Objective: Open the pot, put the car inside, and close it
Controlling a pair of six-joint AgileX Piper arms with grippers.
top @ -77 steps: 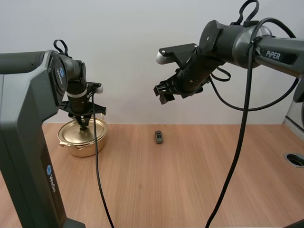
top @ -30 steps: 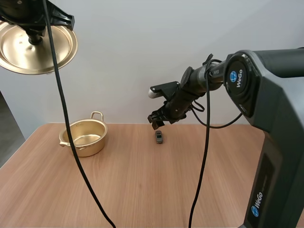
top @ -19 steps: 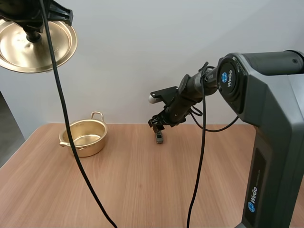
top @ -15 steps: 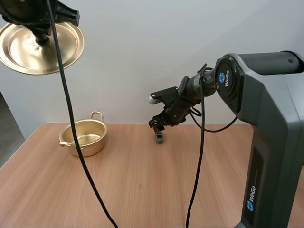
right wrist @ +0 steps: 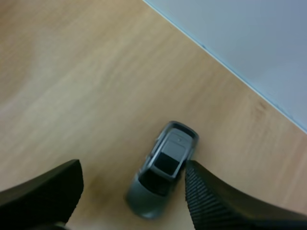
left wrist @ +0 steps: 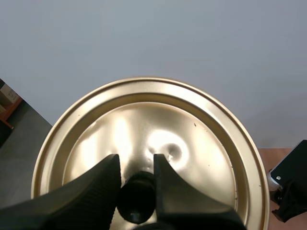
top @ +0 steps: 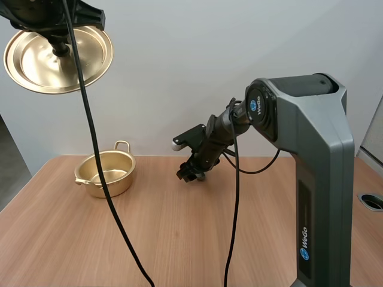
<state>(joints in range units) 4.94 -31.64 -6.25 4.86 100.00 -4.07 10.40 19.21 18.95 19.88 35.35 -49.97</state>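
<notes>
My right gripper (right wrist: pixel 132 172) is down at the table (top: pixel 179 239) with its fingers spread wide, and the car (right wrist: pixel 163 167) sits on the wood between them, not yet pinched. It lies off to one side of the gap: one finger (right wrist: pixel 206 201) is right against the car's flank, touching or just beside it, I cannot tell which, while the other finger (right wrist: pixel 43 196) stands well apart from it. The car is a small grey one resting on its wheels, its long axis slanting from the gap between my fingers toward the table's back edge, where the wood meets the wall. I can't say for sure which end is the nose. In the high view this gripper (top: pixel 187 174) is low over the middle of the table's far side, well apart from the pot (top: pixel 111 182), which stands open on the left with its handles showing. My left gripper (left wrist: pixel 135 165) is clamped on the black knob (left wrist: pixel 136 206) of the lid (left wrist: pixel 201 143), one finger (left wrist: pixel 96 191) on each side of it. From above I see that gripper (top: pixel 58 43) holding the golden lid (top: pixel 30 60) high over the left of the table, steeply tilted, well above the pot.
</notes>
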